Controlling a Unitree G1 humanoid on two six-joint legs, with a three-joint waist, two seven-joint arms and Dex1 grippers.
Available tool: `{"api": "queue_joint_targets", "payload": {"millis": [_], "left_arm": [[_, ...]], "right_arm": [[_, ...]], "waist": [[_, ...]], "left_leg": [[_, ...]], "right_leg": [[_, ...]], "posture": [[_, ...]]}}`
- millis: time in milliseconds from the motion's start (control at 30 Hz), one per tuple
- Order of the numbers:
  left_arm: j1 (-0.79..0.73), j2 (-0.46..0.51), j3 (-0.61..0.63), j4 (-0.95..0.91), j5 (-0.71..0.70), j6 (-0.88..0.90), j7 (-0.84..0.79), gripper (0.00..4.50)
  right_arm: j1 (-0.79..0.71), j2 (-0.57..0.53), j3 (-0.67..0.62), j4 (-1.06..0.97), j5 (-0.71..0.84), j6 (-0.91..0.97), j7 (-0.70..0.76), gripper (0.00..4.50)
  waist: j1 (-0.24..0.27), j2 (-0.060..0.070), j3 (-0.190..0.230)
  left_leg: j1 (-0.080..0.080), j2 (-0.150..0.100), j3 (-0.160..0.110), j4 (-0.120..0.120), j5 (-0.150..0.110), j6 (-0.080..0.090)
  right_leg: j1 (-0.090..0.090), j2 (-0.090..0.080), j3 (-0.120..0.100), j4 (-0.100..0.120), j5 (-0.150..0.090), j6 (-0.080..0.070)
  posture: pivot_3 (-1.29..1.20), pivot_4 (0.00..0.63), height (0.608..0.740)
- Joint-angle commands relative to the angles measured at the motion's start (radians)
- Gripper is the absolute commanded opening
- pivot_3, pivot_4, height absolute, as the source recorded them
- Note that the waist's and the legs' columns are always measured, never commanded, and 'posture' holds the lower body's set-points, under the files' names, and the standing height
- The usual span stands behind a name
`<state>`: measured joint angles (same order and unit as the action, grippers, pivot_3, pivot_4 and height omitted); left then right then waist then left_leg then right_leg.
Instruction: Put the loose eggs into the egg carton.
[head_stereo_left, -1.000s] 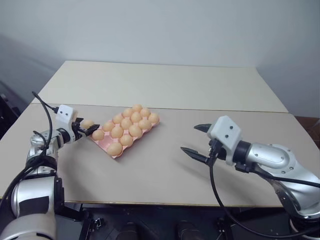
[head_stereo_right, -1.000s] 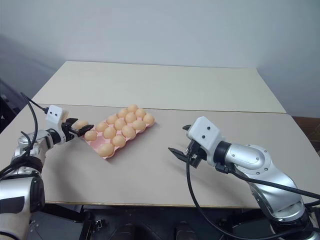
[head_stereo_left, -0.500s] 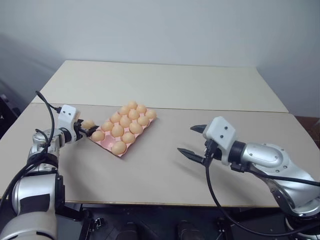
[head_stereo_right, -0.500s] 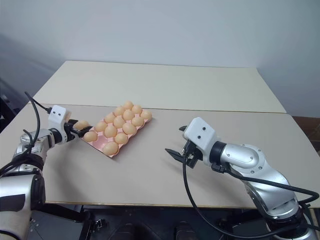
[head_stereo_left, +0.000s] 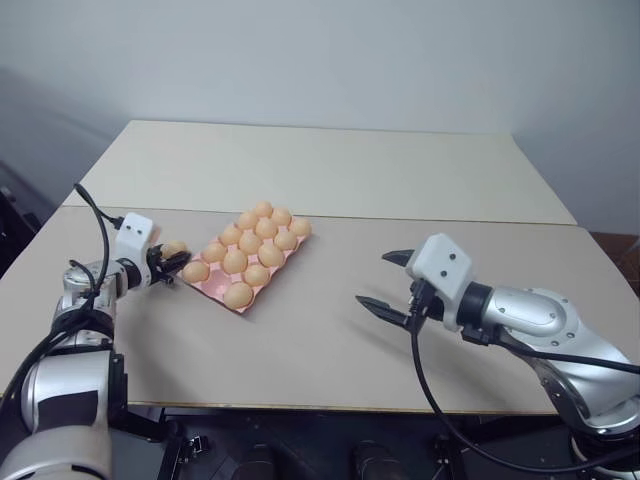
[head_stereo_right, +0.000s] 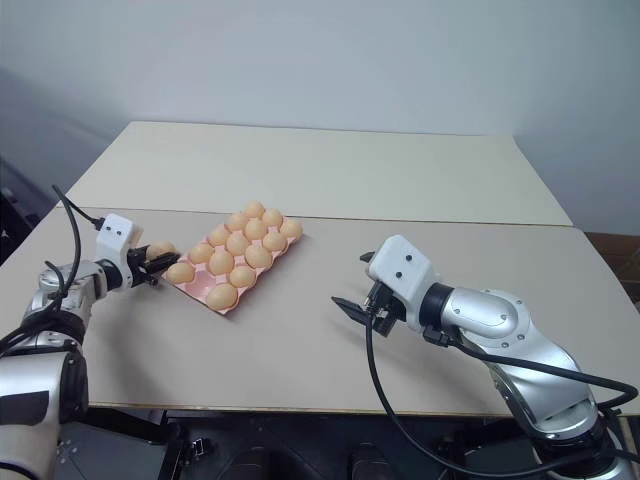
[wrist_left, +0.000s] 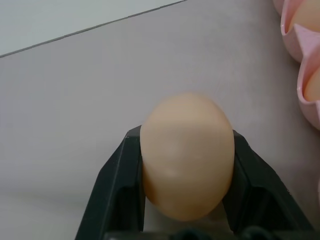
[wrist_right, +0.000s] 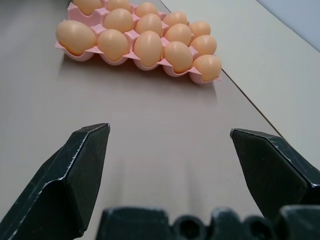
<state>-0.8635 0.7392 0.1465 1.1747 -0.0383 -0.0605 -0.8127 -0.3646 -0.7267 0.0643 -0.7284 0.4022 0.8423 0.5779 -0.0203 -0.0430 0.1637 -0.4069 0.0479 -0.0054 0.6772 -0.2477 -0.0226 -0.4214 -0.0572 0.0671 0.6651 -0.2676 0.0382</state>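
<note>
The left gripper (wrist_left: 187, 150) pinches a smooth, pale orange-tan egg (wrist_left: 187, 155); the right gripper (wrist_right: 182, 165) gapes wide.

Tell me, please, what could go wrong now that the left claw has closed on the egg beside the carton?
1. The left claw pinches a smooth egg by its sides only; it could slip out or crack.
2. The egg carton lies close by and nearly full, so lowering this egg may knock seated eggs or push the tray.
3. The right claw hangs open and apart from the carton, so nothing steadies it.
</note>
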Motion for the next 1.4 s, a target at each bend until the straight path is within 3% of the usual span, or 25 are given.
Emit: {"api": "queue_joint_targets", "payload": {"millis": [33,200,333,433,533,900,1267,1400], "left_arm": [[0.044,0.054,0.049,-0.093,-0.048,-0.044,-0.042,1.64],[0.129,0.09,0.122,-0.208,-0.144,-0.045,-0.144,1.64],[0.211,0.088,0.201,-0.362,-0.303,0.003,-0.338,1.64],[0.265,0.072,0.192,-0.464,-0.383,0.011,-0.525,1.64],[0.265,0.049,0.164,-0.501,-0.407,0.034,-0.606,1.64],[0.164,-0.004,0.056,-0.444,-0.352,0.012,-0.688,1.64],[0.156,0.018,0.032,-0.428,-0.322,0.022,-0.716,1.64],[0.167,0.008,0.028,-0.432,-0.309,0.009,-0.706,2.91]], "right_arm": [[-0.001,-0.008,-0.017,-0.026,-0.013,-0.023,-0.003,4.5],[0.0,-0.004,-0.016,-0.023,-0.013,-0.026,0.002,4.5],[-0.004,0.001,-0.009,-0.019,-0.017,-0.032,0.002,4.5],[-0.009,0.005,-0.009,-0.019,-0.018,-0.033,-0.002,4.5],[-0.015,-0.001,-0.023,-0.041,-0.008,-0.018,-0.001,4.5],[0.005,-0.05,-0.086,-0.155,0.06,0.064,-0.004,4.5],[0.033,-0.052,-0.066,-0.158,0.035,0.046,-0.036,4.5],[0.027,-0.049,-0.063,-0.152,0.036,0.049,-0.035,4.5]], "waist": [[-0.001,0.0,0.0],[0.003,0.0,0.0],[0.005,0.0,0.0],[0.007,0.0,0.0],[0.008,0.0,0.0],[0.002,0.0,0.0],[0.002,0.0,0.0],[0.002,0.0,0.0]], "left_leg": [[0.0,0.0,0.0,0.0,0.0,0.0],[0.0,0.0,0.0,0.0,0.0,0.0],[0.0,0.0,0.0,0.0,0.0,0.0],[0.0,0.001,0.0,0.0,0.0,0.0],[0.001,0.0,0.0,0.001,0.0,0.0],[0.001,0.0,0.0,0.001,0.0,0.0],[0.0,0.0,0.0,0.001,0.0,0.0],[0.0,0.0,0.0,0.001,0.0,0.0]], "right_leg": [[0.0,0.0,0.0,0.0,0.0,0.0],[0.0,0.0,0.0,0.0,0.0,0.0],[0.0,0.0,0.0,0.0,0.0,0.0],[0.001,0.0,0.0,0.0,0.0,0.0],[0.001,0.0,0.0,0.0,0.0,0.0],[0.001,0.0,0.0,0.0,0.0,0.0],[0.001,0.0,0.0,0.0,0.0,0.0],[0.001,0.0,0.0,0.0,0.0,0.0]], "posture": [[0.0,0.15,0.74],[0.0,0.15,0.74],[0.0,0.15,0.74],[0.0,0.15,0.74],[0.0,0.15,0.74],[0.0,0.15,0.74],[0.0,0.15,0.74],[0.0,0.15,0.74]]}}
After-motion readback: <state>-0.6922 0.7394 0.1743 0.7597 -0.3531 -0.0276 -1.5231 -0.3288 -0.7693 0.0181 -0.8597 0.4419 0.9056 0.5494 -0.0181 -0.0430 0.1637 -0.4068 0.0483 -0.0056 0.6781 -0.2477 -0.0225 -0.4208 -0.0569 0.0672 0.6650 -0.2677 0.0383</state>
